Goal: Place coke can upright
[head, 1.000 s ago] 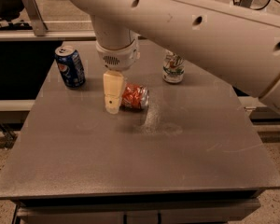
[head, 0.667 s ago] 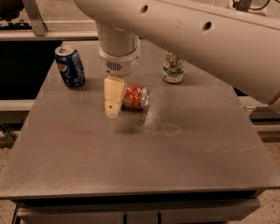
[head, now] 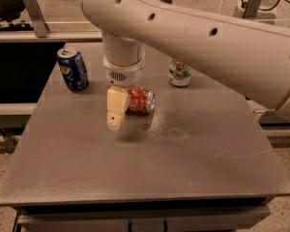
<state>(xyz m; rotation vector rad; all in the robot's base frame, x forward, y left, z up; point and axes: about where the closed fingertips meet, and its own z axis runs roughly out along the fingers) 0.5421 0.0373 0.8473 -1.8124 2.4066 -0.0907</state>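
The coke can point(head: 141, 99), red-orange with a silver end, lies on its side near the middle of the grey table point(head: 135, 173), its silver end pointing right. My gripper point(head: 117, 114) hangs from the big white arm straight down onto the table, right at the can's left end. It covers part of the can. It is open and does not grip the can.
A blue Pepsi can point(head: 72, 69) stands upright at the back left of the table. A white-and-green can point(head: 179, 72) stands upright at the back right, partly under the arm. The table's edges drop off on all sides.
The gripper has come slightly lower and nearer the camera beside the coke can. The can still lies in the same place.
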